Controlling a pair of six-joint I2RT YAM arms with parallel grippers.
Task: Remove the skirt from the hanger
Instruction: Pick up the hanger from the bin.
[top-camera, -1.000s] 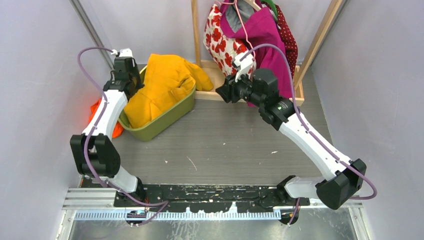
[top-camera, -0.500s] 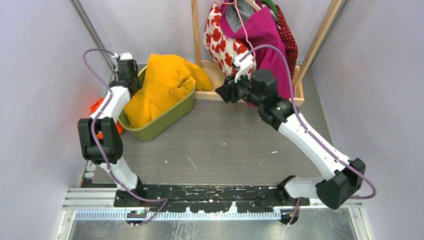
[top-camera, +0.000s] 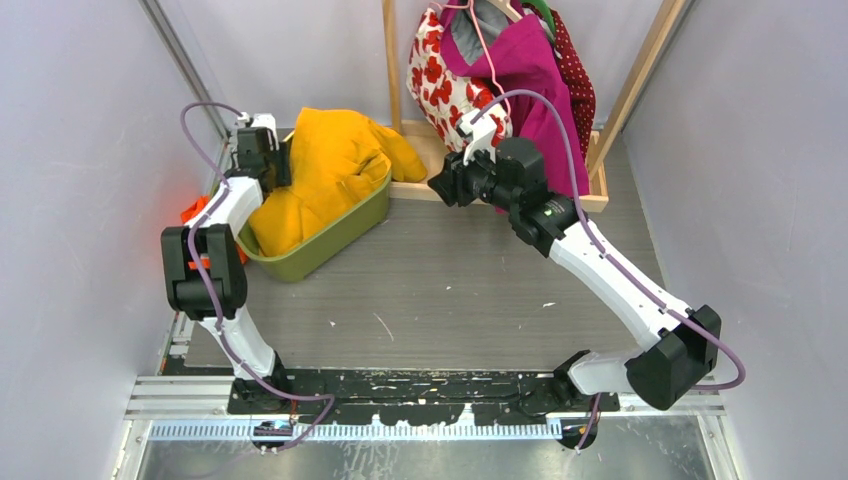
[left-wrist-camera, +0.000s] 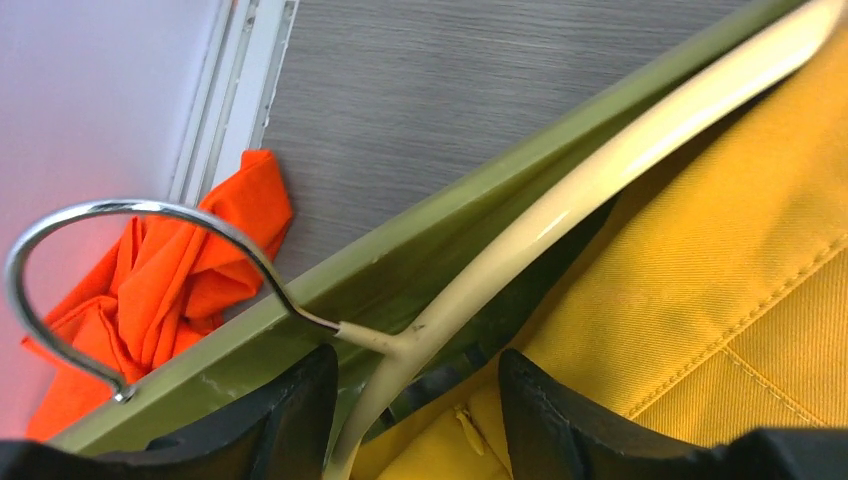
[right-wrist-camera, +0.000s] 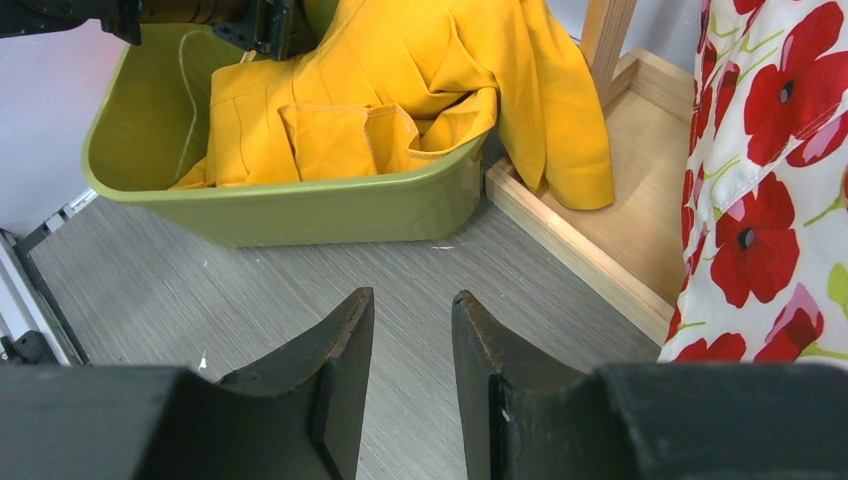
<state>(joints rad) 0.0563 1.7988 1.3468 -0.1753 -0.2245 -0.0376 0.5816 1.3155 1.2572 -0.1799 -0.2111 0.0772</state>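
Open table (top-camera: 430, 290) fronts the tub (top-camera: 340, 235); its wall and the hanger (left-wrist-camera: 560, 200) seemingly crowd the left gripper (left-wrist-camera: 415, 375).

Top view: left elbow (top-camera: 205, 270) swung from 8 o'clock up to 9, now higher and closer to the bin (top-camera: 340, 235), with the forearm standing steeper. Left gripper (top-camera: 278, 160) slid toward 3 o'clock, still at the bin's 10 o'clock corner and further in over its rim. Cable (top-camera: 200, 115) loop above it shifted right too. Right side barely crept toward 10 o'clock: right gripper (top-camera: 440, 187) a touch up-left, right elbow (top-camera: 672, 358) pulled up and in from the 4 o'clock corner
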